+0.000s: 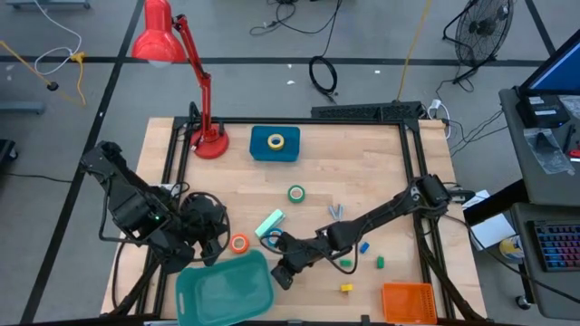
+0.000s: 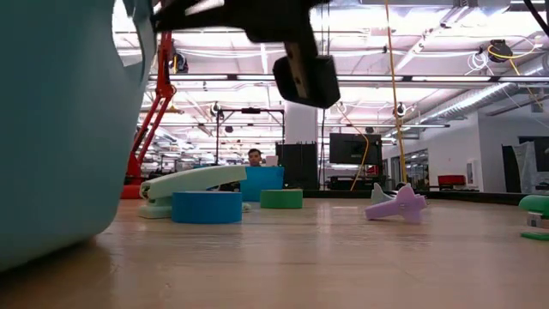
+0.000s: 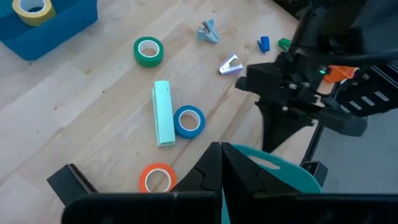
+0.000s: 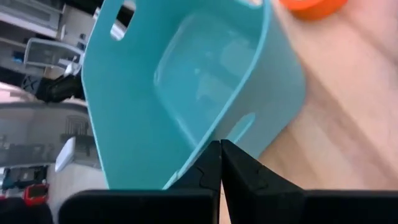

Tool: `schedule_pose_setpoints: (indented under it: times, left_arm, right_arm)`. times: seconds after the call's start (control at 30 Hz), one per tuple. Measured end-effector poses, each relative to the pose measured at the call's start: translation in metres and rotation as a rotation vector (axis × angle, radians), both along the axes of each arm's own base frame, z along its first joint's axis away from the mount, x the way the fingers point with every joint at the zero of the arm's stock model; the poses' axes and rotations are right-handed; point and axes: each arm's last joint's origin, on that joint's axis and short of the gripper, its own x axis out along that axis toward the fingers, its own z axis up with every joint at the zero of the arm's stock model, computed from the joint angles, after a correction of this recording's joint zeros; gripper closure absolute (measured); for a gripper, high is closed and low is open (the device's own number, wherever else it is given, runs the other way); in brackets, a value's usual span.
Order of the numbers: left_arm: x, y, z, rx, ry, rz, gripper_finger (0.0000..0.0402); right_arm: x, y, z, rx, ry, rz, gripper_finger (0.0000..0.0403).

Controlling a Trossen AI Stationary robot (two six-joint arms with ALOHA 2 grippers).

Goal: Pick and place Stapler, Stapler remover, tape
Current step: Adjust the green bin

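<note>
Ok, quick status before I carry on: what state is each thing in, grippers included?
Left gripper: shut, empty, by the teal bin.
Right gripper: shut, empty, at the bin's rim.
Teal bin: upright, empty.
Blue box: holds the yellow tape.
Green tape: lying flat, alone.
Blue tape: flat, against the mint-green stapler.
Orange tape: flat, near the bin.
Mint-green stapler: lying flat.

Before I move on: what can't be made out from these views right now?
- Low view: the teal bin fills the left side, and the orange tape behind it does not show there.
- High view: the right arm covers part of the blue tape.
- High view: the small coloured pieces are too small to identify.
- Right wrist view: part of the bin is cut off by the picture's edge.
</note>
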Motion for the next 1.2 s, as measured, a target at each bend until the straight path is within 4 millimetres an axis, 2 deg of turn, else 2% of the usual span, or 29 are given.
schedule_pose_setpoints:
  times: [0.23,0.43,0.57,0.8,1.0,1.2]
  left_arm:
    - [0.002,-0.007,0.003,-0.059,-0.02,-0.067,0.04]
    - [-0.006,-0.04,0.0,-0.225,-0.025,-0.248,0.0401]
    - [-0.021,-0.064,-0.022,-0.331,-0.002,-0.249,0.0401]
    - [-0.059,-0.097,-0.091,-0.542,0.117,-0.154,0.0401]
    - [-0.082,-0.098,-0.129,-0.568,0.299,-0.125,0.0401]
    - [-0.088,-0.09,-0.142,-0.492,0.494,-0.184,0.0401]
  right_arm:
    - [-0.001,-0.005,-0.004,-0.055,0.035,-0.022,0.0403]
    - [-0.005,-0.003,0.006,-0.064,0.011,-0.056,0.0403]
    - [-0.009,-0.002,0.011,-0.068,0.014,-0.048,0.0403]
    - [-0.021,-0.011,0.041,-0.151,-0.033,-0.102,0.0403]
    - [-0.03,-0.018,0.067,-0.221,-0.112,-0.158,0.0403]
    - [-0.033,-0.023,0.077,-0.261,-0.142,-0.182,0.0403]
